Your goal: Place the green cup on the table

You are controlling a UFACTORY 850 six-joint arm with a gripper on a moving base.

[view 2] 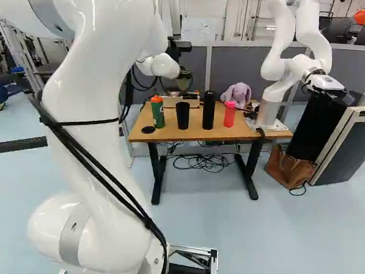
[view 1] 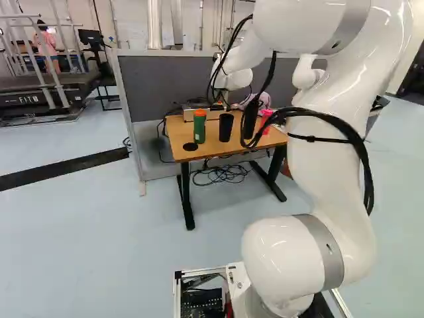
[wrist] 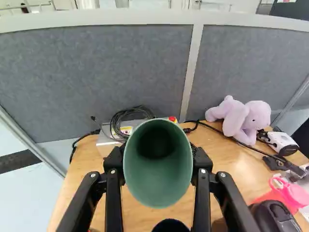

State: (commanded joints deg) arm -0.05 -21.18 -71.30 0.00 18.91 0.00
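Clasping the green cup (wrist: 158,186) between both fingers of the pincer (view 2: 184,79), pads hard against it from two sides, with its open mouth facing back toward the wrist. Held over the wooden table (wrist: 140,217), not set down. Below the pincer, a black cup (view 2: 183,116); lower and to its left in the right base view, a green bottle with an orange lid (view 2: 158,114). To its right there, a black bottle (view 2: 209,110), then a pink bottle (view 2: 229,116). Ahead, a metal box (wrist: 107,145) with coiled cable; ahead and aside, a purple plush toy (wrist: 241,118).
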